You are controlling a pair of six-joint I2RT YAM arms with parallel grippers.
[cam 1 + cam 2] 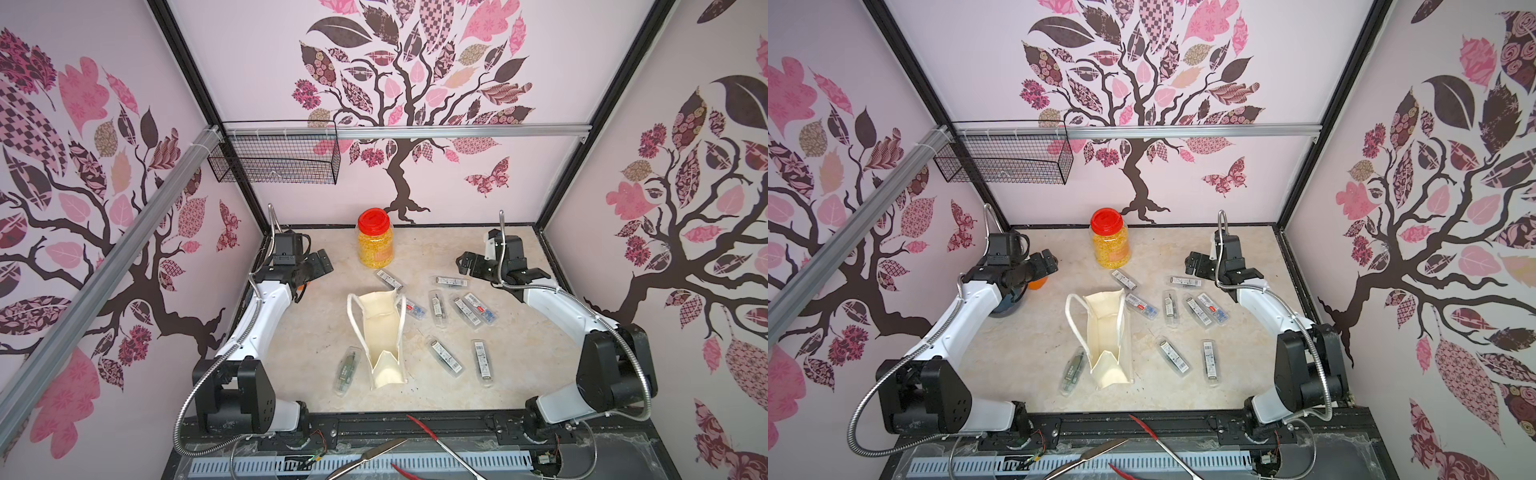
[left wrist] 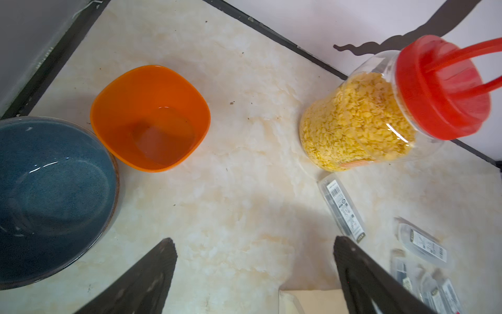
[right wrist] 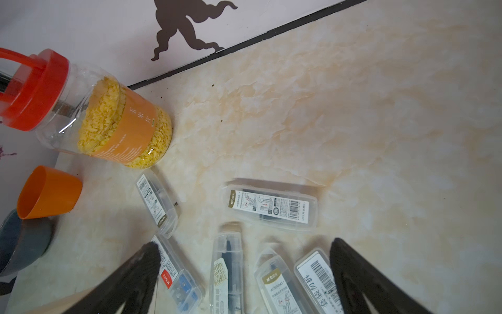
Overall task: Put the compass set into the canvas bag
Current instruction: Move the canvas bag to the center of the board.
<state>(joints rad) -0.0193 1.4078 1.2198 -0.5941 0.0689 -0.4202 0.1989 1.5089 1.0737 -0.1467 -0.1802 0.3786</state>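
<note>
The canvas bag stands upright and open-mouthed in the middle of the table, its white loop handles hanging at the sides. Several compass sets in clear plastic cases lie flat around it: one to its left, others to its right, one beyond my right fingers. My left gripper hovers open at the back left over bare table, holding nothing. My right gripper hangs open at the back right, above the cases, with nothing between its fingers.
A red-lidded jar of yellow flakes stands at the back centre. An orange bowl and a blue bowl sit under the left arm. A wire basket hangs on the back wall. Red-handled pliers lie beyond the front edge.
</note>
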